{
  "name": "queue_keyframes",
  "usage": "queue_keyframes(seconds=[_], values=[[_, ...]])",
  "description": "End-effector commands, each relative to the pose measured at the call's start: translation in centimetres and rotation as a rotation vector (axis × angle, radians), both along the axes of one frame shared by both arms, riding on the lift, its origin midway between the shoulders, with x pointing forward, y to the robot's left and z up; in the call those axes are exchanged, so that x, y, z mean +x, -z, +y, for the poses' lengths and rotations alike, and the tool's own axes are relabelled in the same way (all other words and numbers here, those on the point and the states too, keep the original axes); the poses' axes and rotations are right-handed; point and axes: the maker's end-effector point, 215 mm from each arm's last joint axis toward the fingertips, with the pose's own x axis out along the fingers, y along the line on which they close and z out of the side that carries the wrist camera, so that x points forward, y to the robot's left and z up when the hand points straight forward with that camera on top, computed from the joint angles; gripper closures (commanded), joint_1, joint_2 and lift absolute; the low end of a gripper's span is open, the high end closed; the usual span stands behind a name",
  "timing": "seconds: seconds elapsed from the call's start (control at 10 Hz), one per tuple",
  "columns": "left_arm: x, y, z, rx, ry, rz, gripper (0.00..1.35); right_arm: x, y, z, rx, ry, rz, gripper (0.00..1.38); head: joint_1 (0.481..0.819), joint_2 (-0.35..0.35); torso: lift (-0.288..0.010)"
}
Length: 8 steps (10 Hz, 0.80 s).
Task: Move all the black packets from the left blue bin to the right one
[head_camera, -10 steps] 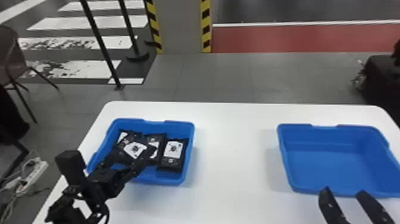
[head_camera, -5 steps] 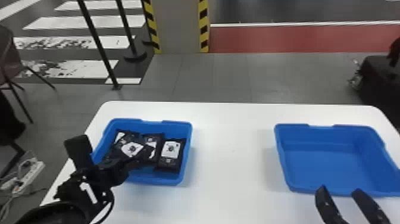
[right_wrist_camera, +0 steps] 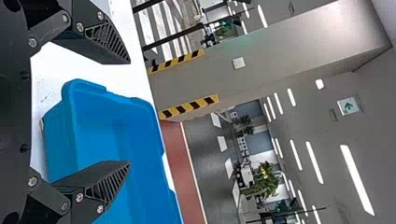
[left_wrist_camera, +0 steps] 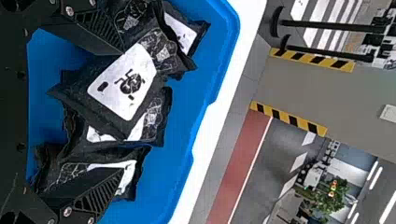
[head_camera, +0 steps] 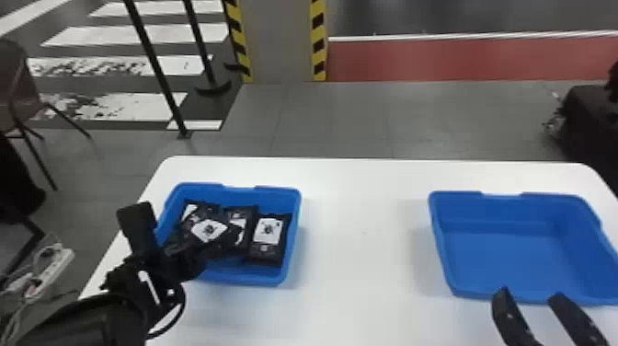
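Observation:
In the head view my left gripper (head_camera: 207, 250) is over the near left part of the left blue bin (head_camera: 257, 278). That bin holds several black packets (head_camera: 267, 232) with white labels. In the left wrist view my left gripper (left_wrist_camera: 121, 112) has its fingers wide apart, with a tilted packet (left_wrist_camera: 123, 84) lying across others between and beyond them. Another packet (left_wrist_camera: 126, 182) lies partly behind one finger. My right gripper (head_camera: 529, 299) stands open at the near edge of the right blue bin (head_camera: 519, 299), which holds nothing; the right wrist view has the gripper (right_wrist_camera: 128, 112) there too.
Both bins stand on a white table (head_camera: 358, 257), with bare tabletop between them. Beyond the table are a pillar (head_camera: 283, 41) with striped edges and black posts (head_camera: 156, 69). A chair (head_camera: 20, 87) and a power strip (head_camera: 50, 271) are at the left.
The left arm has come further into the head view from the lower left, its wrist turning and shifting to the right above the bin. The right gripper keeps its place.

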Motion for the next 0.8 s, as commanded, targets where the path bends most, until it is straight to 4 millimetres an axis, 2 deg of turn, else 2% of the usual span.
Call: queue_keyframes(seconds=[0.0, 0.1, 0.2, 0.3, 0.4, 0.5, 0.6, 0.7], values=[[0.7, 0.8, -0.4, -0.021, 0.008, 0.03, 0.14, 0.0, 0.1, 0.0, 0.002, -0.001, 0.001, 0.28, 0.695, 0.116, -0.11], [1.2, 2.0, -0.7, -0.061, 0.006, 0.058, 0.14, 0.0, 0.1, 0.0, 0.005, 0.001, 0.001, 0.28, 0.695, 0.108, -0.11], [1.4, 2.3, -0.7, -0.055, 0.012, 0.074, 0.15, 0.1, 0.2, 0.0, 0.007, -0.001, 0.003, 0.28, 0.695, 0.104, -0.11], [1.3, 2.5, -0.9, -0.055, 0.018, 0.089, 0.26, 0.2, 0.1, 0.0, 0.008, 0.0, 0.001, 0.28, 0.695, 0.102, -0.11], [1.0, 2.8, -0.8, -0.052, 0.02, 0.096, 0.72, 0.2, 0.1, 0.0, 0.008, 0.0, -0.002, 0.28, 0.695, 0.1, -0.11], [0.9, 2.7, -1.0, -0.045, 0.026, 0.078, 1.08, 0.1, 0.1, 0.0, 0.011, 0.0, 0.0, 0.28, 0.695, 0.099, -0.11], [0.6, 1.6, -0.9, -0.025, 0.028, 0.048, 1.21, -0.1, 0.4, 0.0, 0.013, 0.0, 0.007, 0.28, 0.695, 0.098, -0.11], [-0.2, 0.3, -0.4, 0.018, 0.034, 0.025, 1.21, -0.1, 0.4, 0.1, 0.014, -0.001, 0.007, 0.28, 0.695, 0.098, -0.11]])
